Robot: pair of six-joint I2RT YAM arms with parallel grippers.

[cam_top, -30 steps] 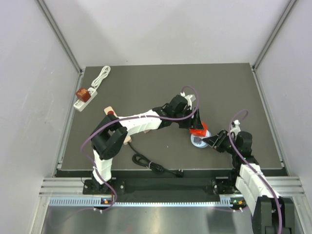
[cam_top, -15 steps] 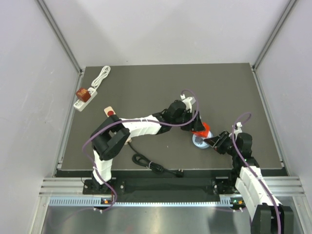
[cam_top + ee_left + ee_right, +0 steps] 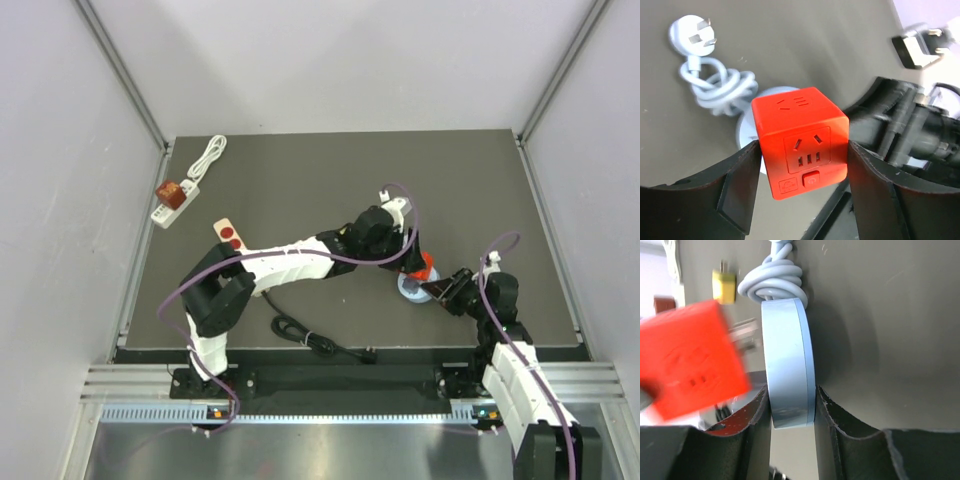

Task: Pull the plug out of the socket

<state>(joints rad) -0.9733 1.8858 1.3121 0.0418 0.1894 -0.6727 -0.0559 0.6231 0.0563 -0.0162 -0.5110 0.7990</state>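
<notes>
Red cube points its prongs toward the blue disc.

Even, diffuse overhead light fills the top view, with only soft shadows on the dark matte table. In the right wrist view the red cube-shaped plastic plug is motion-blurred, the pale blue disc-shaped socket sharp.

Cube just beside disc, apart

Left end effector and right end effector are flanking the red cube and pale blue disc; bench beyond the cube is lying open.
</notes>
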